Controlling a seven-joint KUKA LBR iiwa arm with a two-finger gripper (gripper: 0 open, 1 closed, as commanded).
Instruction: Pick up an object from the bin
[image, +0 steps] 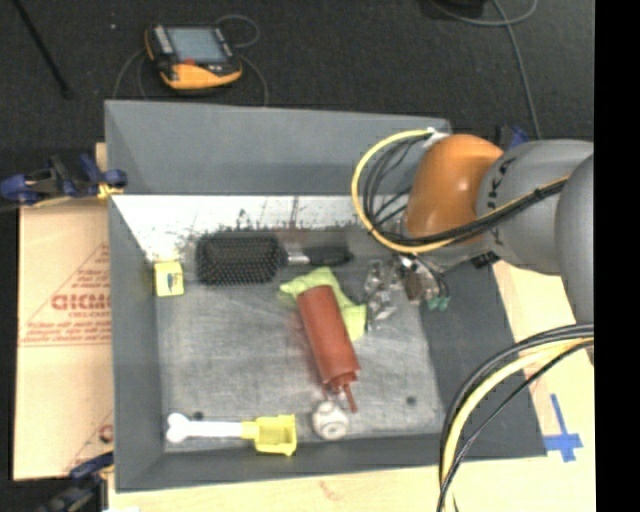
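My gripper (383, 296) hangs low over the right middle of the bin, its metal fingers just right of a yellow-green soft thing (318, 287). A red cylinder (328, 338) lies lengthwise in the bin's middle, on top of that green thing and just left of the fingers. Nothing shows between the fingers. A black hairbrush (250, 258) lies at the back, left of the gripper.
A white and yellow brush-like tool (232, 432) lies along the front wall, with a small white round thing (330, 421) beside it. A small yellow block (168, 279) sits by the left wall. The arm with its orange cover and cables reaches in from the right.
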